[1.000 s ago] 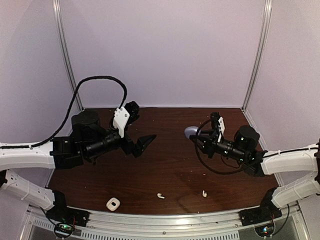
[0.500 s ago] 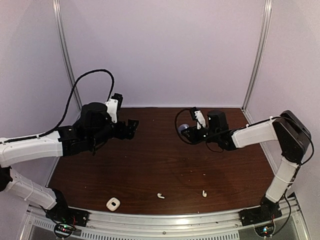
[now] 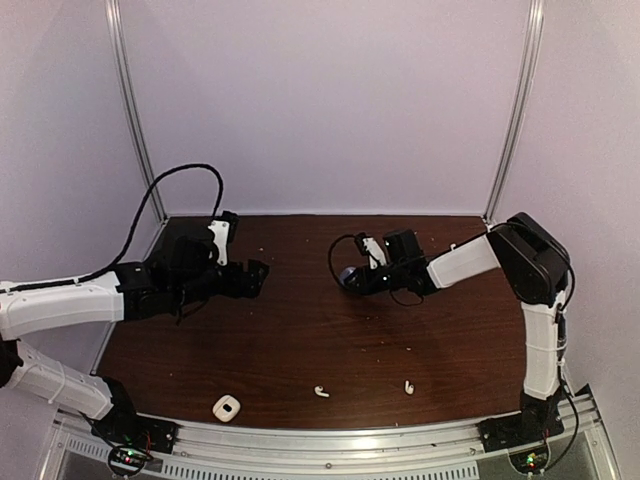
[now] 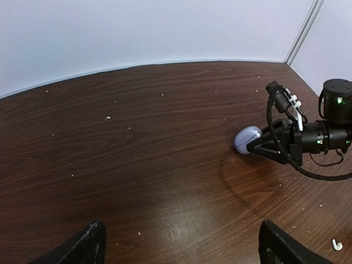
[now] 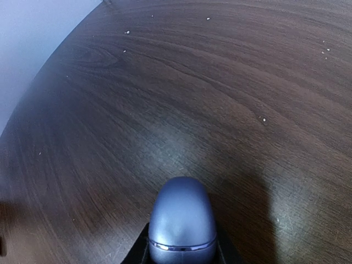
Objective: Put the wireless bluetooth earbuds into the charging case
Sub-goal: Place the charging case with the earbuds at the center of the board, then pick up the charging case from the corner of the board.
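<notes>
I'll start with the lavender case (image 3: pixel 347 275) and place everything else from it. It is a smooth egg-shaped shell pinched at one end by the right gripper (image 3: pixel 356 279). The wrist view shows both dark fingers pressed against the sides of the lavender case (image 5: pixel 181 217), with a thin seam line running across it just ahead of the fingers. From the other arm's camera, the lavender case (image 4: pixel 247 139) sits low over the dark wooden table (image 3: pixel 300 330) with a shadow beneath it. I cannot tell whether it touches the wood.

The earbuds are not at the case. One white earbud (image 3: pixel 321 391) lies on the table well apart from the lavender case, toward the near edge. A second white earbud (image 3: pixel 408 386) lies at about the same depth, a little to the right of the case's line. One white earbud (image 4: pixel 336 243) also shows at the lower right corner of the left wrist view.

Farther from the lavender case, near the front edge and off to its left, lies a white case (image 3: pixel 227 407).

The left gripper (image 3: pixel 255 278) hangs higher than the lavender case and to its left, apart from it and facing it. Its jaws are spread wide with nothing between them, and only the two finger ends of the left gripper (image 4: pixel 184 247) show at the bottom corners of its own camera.
</notes>
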`<state>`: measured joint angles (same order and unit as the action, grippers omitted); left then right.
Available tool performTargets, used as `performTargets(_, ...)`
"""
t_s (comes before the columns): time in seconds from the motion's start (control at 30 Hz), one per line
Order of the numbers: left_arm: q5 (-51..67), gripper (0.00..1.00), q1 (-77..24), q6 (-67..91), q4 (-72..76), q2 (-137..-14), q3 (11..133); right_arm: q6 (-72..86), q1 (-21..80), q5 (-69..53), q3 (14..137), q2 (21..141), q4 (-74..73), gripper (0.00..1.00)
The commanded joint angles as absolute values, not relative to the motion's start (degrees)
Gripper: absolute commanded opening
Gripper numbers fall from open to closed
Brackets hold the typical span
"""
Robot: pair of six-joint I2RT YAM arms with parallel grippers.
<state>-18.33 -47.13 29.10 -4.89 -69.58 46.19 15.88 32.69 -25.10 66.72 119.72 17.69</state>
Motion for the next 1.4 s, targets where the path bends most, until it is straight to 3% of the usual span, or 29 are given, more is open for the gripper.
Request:
performTargets(0.0, -16.6, 0.98, -47.0, 30.7, -4.7, -68.0, 45.1, 16.5, 32.5, -26.1, 68.9, 120.7, 16.8, 0.26)
performTargets(0.4, -7.6, 0.98, -47.1, 33.4, -18.1, -63.9, 44.3, 14.2, 30.0, -21.1, 68.1, 116.9, 13.7, 0.65)
performTargets(0.53, -4.9, 0.98, -49.0, 35.6, -22.9, -61.2, 42.0, 13.1, 29.6, -18.3, 66.8, 114.3, 12.8, 0.85)
performTargets(0.6, -5.3, 0.98, -50.7, 36.7, -26.1, -60.7, 41.8, 12.8, 29.5, -17.6, 65.8, 112.8, 13.4, 0.9)
performTargets(0.83, -6.3, 0.91, -59.6, 42.6, -39.2, -64.1, 44.1, 12.1, 29.5, -16.8, 64.1, 107.9, 12.6, 0.99)
performTargets(1.0, -5.1, 0.86, -68.5, 48.9, -47.1, -69.3, 45.1, 12.2, 29.8, -17.8, 61.6, 103.5, 12.9, 1.0)
performTargets(1.37, -0.4, 0.73, -69.6, 54.3, -43.2, -66.4, 36.1, 13.0, 31.9, -21.3, 54.9, 93.0, 14.6, 0.99)
